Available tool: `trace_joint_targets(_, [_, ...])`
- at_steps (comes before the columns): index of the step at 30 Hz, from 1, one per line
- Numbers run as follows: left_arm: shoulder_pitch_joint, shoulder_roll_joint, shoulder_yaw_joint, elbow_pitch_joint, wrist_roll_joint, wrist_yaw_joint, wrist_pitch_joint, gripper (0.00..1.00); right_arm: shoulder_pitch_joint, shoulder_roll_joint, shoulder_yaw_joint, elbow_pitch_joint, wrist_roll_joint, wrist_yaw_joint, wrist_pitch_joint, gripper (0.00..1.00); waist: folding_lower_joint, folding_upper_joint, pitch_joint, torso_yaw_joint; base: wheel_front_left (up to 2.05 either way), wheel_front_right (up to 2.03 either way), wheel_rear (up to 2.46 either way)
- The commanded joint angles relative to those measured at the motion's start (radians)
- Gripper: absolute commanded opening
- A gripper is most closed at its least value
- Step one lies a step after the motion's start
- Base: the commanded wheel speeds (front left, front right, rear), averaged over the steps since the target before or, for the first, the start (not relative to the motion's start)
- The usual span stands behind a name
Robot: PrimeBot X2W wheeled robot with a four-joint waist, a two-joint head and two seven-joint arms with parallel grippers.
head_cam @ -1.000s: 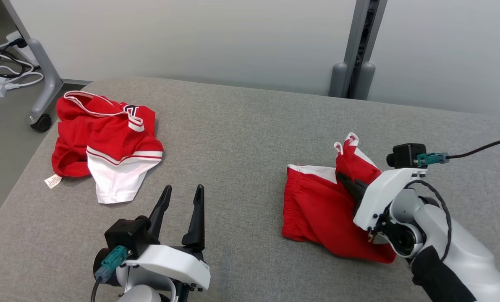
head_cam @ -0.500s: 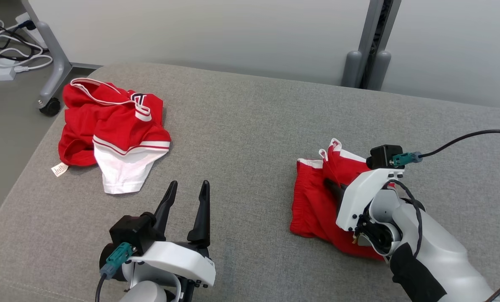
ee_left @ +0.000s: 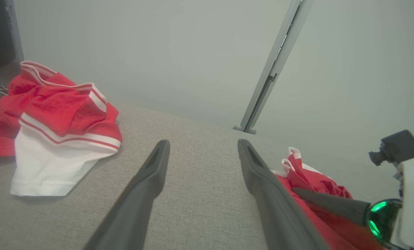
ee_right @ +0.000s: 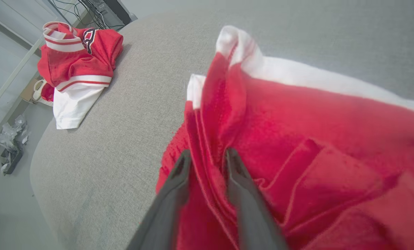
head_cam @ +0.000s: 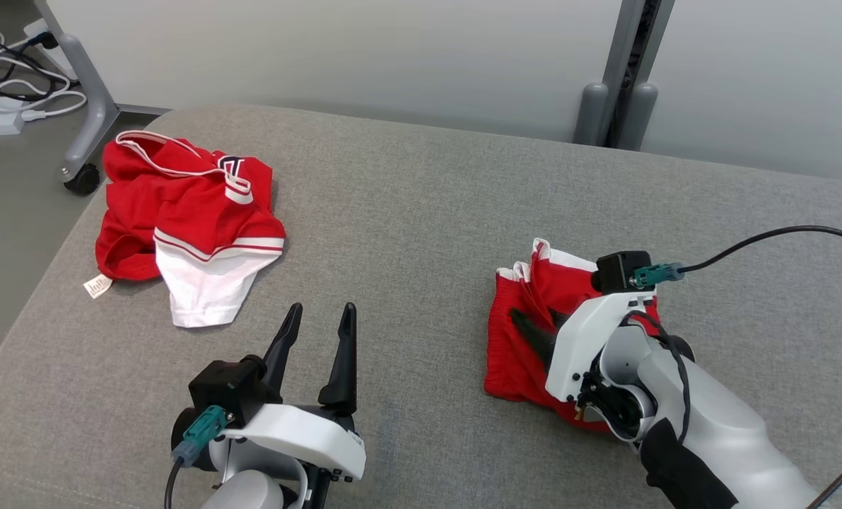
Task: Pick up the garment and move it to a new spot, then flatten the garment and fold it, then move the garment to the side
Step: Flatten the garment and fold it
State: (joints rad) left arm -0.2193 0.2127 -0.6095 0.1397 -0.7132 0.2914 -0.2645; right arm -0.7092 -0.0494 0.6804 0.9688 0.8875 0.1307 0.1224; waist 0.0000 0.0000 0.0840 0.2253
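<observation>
Right wrist view is showing my right gripper [ee_right: 207,160] releasing: jaws, clamped a second ago, are parting around a fold of the garment [ee_right: 297,132], lying toward the right edge of the cushion [head_cam: 406,205]; I'm judging this placement is ending.

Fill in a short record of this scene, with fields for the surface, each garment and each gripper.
Surface: grey woven fabric cushion
Right-hand garment: crumpled red shorts with white trim, lying on the cushion
Left-hand garment: bunched red and white jersey, near the cushion's corner, apart from both grippers
Left gripper: open, empty, over bare cushion
Right gripper: fingers either side of a fold of the shorts; grip unclear
</observation>
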Motion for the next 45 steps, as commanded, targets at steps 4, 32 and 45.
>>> trace_joint_targets(4, [0.000,0.006,0.011,0.002,0.008,0.002,-0.002,1.00,-0.020,-0.004,0.035,-0.025,-0.018,0.000,-0.030,1.00,0.0000,0.0000,-0.013,-0.020,0.00,0.00,0.00])
trace_joint_targets(32, [0.019,0.033,0.004,-0.048,0.011,0.023,0.019,1.00,0.132,-0.144,-0.301,-0.140,-0.208,0.000,-0.091,0.00,0.0000,0.0000,-0.014,-0.067,0.00,0.00,0.00])
trace_joint_targets(45, [0.015,0.042,0.003,-0.055,0.008,0.028,0.025,1.00,0.234,-0.172,-0.213,-0.225,-0.174,0.000,-0.043,0.00,0.0000,0.0000,0.006,-0.018,0.00,0.00,0.00])
